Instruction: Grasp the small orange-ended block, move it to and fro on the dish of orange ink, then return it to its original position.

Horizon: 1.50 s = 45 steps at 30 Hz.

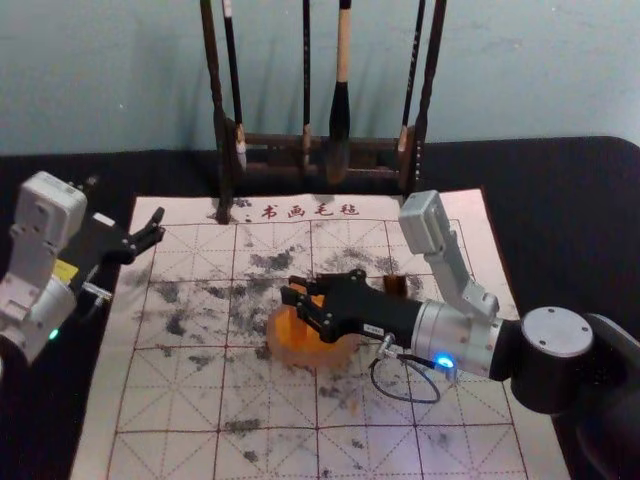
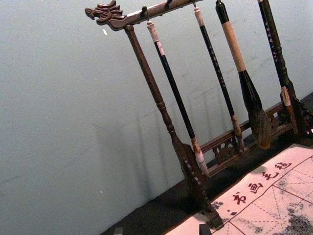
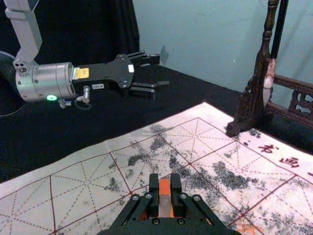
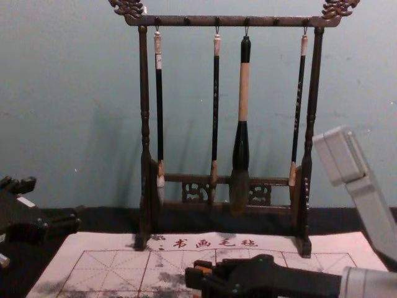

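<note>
My right gripper (image 1: 296, 302) reaches in from the right over the dish of orange ink (image 1: 318, 357). In the right wrist view, the gripper (image 3: 165, 182) is shut on the small block (image 3: 165, 200), whose orange end shows between the fingertips. From the chest, the right gripper (image 4: 193, 276) is seen low in the middle, with a bit of orange at its tips. The fingers hide part of the dish, and I cannot tell whether the block touches the ink. My left gripper (image 1: 150, 237) is parked open and empty at the mat's left edge.
A dark wooden rack (image 4: 226, 21) with several hanging brushes stands behind the ink-smudged writing mat (image 1: 270, 455). A small dark brown object (image 1: 395, 285) sits on the mat just behind the right gripper. Black cloth (image 1: 560, 190) surrounds the mat.
</note>
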{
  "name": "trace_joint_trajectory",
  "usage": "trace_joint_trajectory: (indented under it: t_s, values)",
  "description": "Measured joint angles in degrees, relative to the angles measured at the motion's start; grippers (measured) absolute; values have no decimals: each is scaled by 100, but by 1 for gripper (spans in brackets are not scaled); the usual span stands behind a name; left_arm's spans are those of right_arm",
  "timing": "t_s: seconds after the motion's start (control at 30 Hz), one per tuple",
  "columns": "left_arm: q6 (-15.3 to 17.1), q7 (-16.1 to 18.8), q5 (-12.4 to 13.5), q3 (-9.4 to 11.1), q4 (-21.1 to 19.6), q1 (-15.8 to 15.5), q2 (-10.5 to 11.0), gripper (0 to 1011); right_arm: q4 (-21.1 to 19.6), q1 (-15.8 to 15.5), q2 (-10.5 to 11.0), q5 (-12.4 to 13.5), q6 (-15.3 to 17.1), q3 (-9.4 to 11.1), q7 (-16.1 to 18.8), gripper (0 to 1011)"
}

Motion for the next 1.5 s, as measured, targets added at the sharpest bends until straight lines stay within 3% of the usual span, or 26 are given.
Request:
trace_joint_trajectory:
  t_s: [0.5, 1.5]
  values:
    - [0, 0, 0, 0, 0, 0, 0, 1001, 281, 173, -136, -55, -90, 1, -46, 129]
    - [0, 0, 0, 0, 0, 0, 0, 1001, 283, 128, -89, -110, -101, 161, -135, 129]
